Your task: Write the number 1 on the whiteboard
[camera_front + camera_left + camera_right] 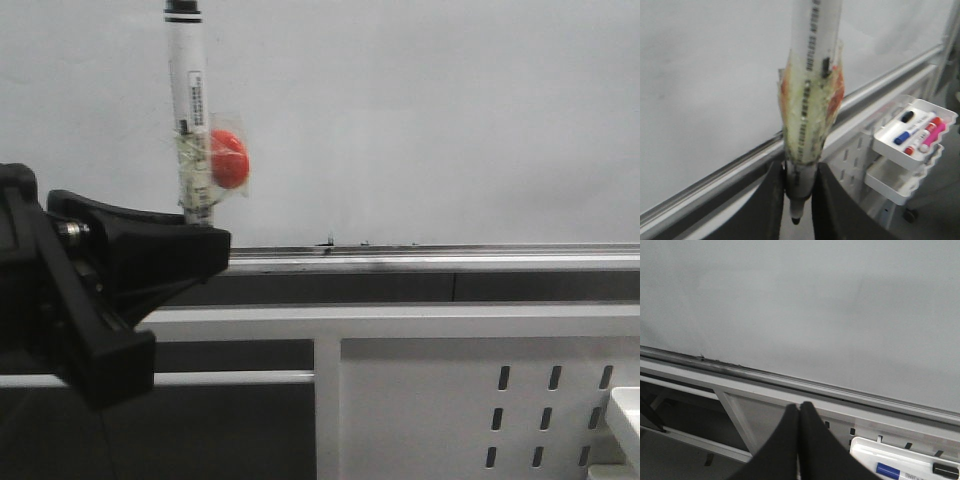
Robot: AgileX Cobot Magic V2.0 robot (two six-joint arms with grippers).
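The whiteboard fills the upper part of the front view, pale and glossy; the number 1 is out of view in every frame. My left gripper is shut on a white marker, held upright in front of the board. Yellowish tape binds a red round piece to the marker. In the left wrist view the fingers clamp the marker just below the taped part, at my left gripper. My right gripper is shut with nothing in it, below the board.
A silver rail with small black smudges runs along the board's lower edge. Below it is a white perforated panel. A white tray with several markers hangs on the panel at the right.
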